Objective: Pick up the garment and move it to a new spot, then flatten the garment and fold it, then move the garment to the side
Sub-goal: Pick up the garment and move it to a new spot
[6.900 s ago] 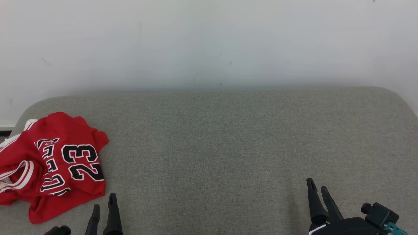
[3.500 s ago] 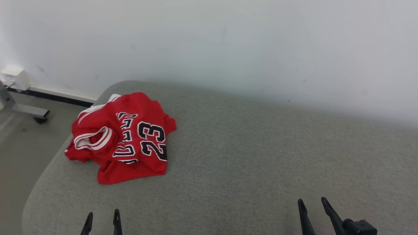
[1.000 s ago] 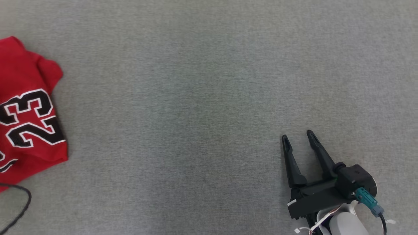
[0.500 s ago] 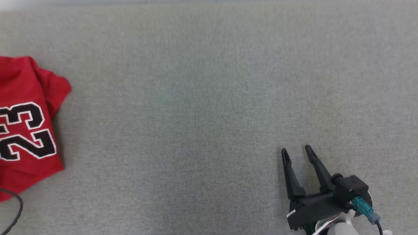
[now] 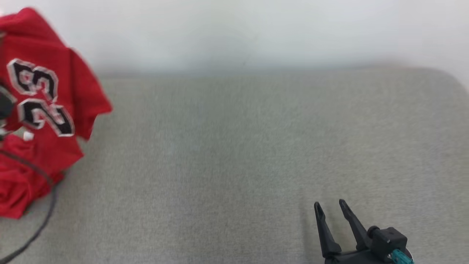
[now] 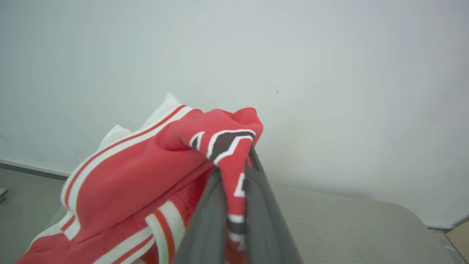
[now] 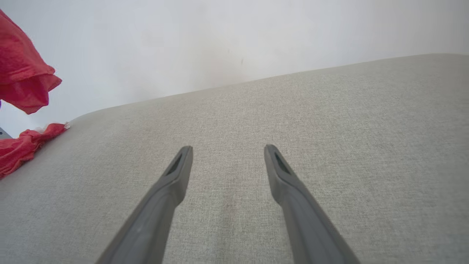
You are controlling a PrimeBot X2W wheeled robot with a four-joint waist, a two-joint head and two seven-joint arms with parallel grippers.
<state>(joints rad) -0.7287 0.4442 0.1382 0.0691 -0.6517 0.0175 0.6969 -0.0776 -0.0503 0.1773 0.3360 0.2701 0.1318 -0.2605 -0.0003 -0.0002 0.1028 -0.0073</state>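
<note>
**A:** Head view first. Where to find the red garment [image 5: 44, 110]?

**B:** Far left, hoisted in front of the wall [image 5: 234, 29], with lower folds trailing on the grey cushion [image 5: 234, 154] near its left edge. Blurred there. Raised, presumably, for carrying toward the bare middle.

**A:** And the right gripper [image 5: 329, 204]?

**B:** Low at the right, fingers spread, holding nothing, well apart from the cloth. Probably kept back for the flattening.

**A:** Left wrist view next?

**B:** Adds the detail lost to blur in the head view: the left gripper [image 6: 236, 167] pinching a fold beside the printed lettering [image 6: 223, 141], with striped trim [image 6: 161, 227] bunched to the left. Clamped on one narrow fold, so liable to slip under a jerk.

**A:** Right wrist view?

**B:** Looks straight down the spread fingers onto bare cushion, a gap hard to judge from the head. Also catches a hanging red corner and a trailing scrap at far left, touching the cushion edge.
</note>
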